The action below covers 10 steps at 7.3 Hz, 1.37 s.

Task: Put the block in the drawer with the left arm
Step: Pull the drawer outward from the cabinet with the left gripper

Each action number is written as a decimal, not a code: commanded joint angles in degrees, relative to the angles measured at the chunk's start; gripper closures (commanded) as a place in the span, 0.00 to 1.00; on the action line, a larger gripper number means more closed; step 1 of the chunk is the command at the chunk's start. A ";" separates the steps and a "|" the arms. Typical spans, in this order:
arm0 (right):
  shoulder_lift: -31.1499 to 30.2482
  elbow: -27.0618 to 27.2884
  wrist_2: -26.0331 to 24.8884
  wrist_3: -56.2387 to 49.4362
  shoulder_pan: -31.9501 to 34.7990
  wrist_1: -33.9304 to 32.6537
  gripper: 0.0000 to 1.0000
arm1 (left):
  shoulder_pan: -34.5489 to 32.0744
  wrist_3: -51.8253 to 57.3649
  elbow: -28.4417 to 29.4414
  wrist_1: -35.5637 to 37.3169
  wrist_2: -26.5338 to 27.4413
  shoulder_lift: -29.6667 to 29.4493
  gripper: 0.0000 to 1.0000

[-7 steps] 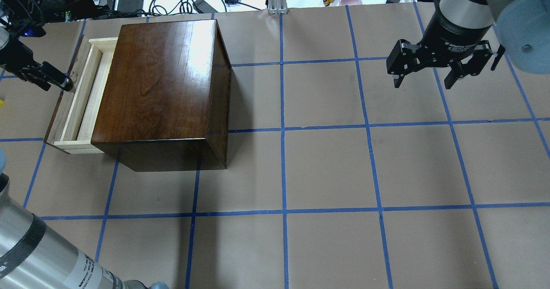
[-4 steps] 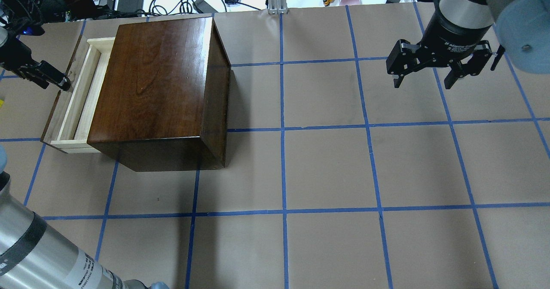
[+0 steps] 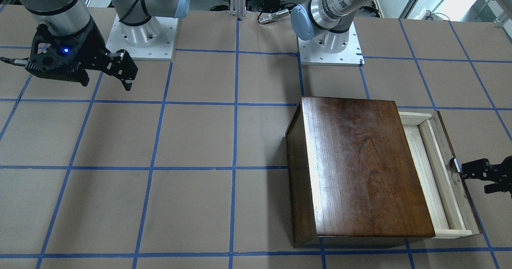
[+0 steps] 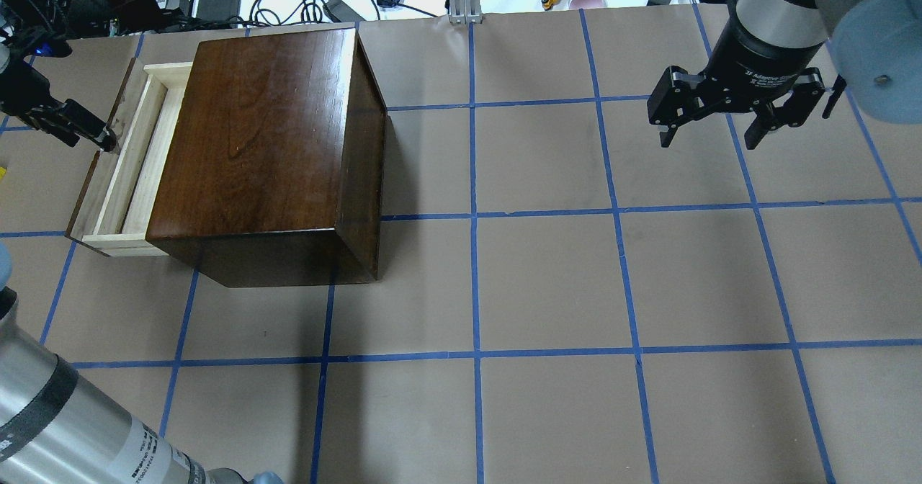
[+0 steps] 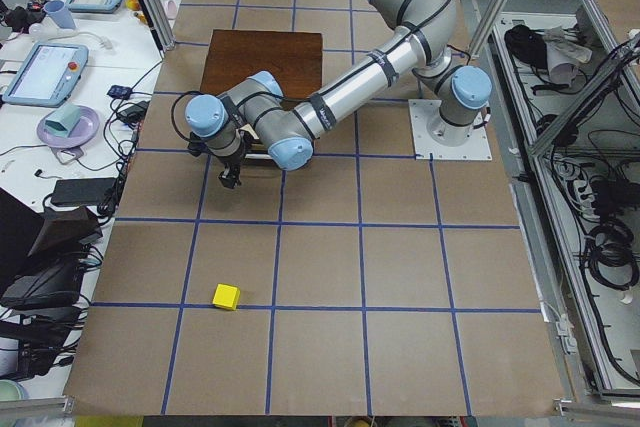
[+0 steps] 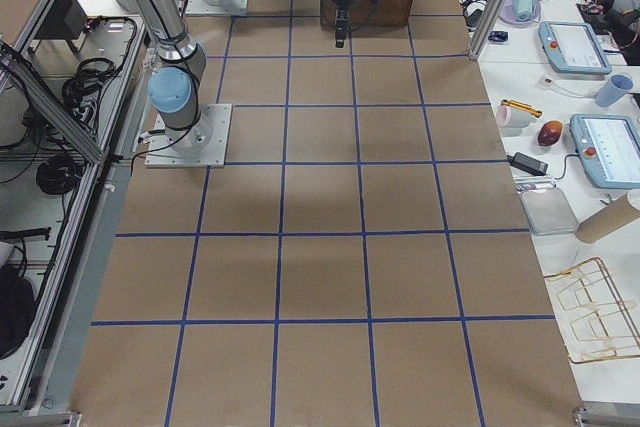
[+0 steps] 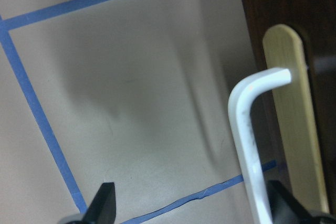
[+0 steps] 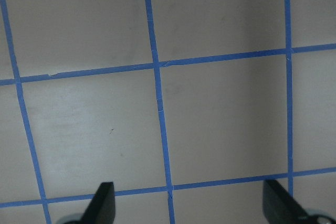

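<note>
The drawer (image 4: 133, 163) has been tugged a little further toward the robot's left over the last second, and the dark wooden box (image 4: 266, 138) has slid and turned slightly with it. Most of that shift came in the first half of the second. The strip of pale tray showing beside the box looks hardly wider than before, so the pull is dragging the whole box as much as it is opening the drawer.

The left gripper (image 3: 475, 179) sits at the drawer's dark front panel and has backed away along with it. In its wrist view the jaws stand wide apart, gripping nothing, and a white bent rod (image 7: 244, 119) reaches from near the fingers to the panel. It may be hooking the front, though I cannot tell exactly how it catches.

The yellow block (image 5: 226, 296) lies on the table (image 4: 547, 282), well apart from the box and out toward the robot's left end (nothing is touching it).

The right gripper (image 4: 709, 138) hangs with its jaws spread over bare table on the far side, unchanged.

By my reading this is the opening step. The gap may already be enough for so small a cube, and the pick-up has not begun.
</note>
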 commanded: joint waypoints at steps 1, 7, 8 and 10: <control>0.00 0.00 0.00 0.00 -0.09 0.00 0.00 | 0.00 -0.05 0.58 -0.47 0.07 0.01 0.02; 0.00 0.00 0.00 0.00 0.00 0.00 0.00 | 0.00 1.97 2.42 -0.29 1.74 -1.04 0.03; 0.00 0.00 0.00 0.00 0.00 0.00 0.00 | 0.00 1.97 2.43 -0.29 1.74 -1.13 0.03; 0.00 0.00 0.00 0.00 0.00 0.00 0.00 | 0.00 1.62 2.17 -0.90 1.74 -0.87 0.03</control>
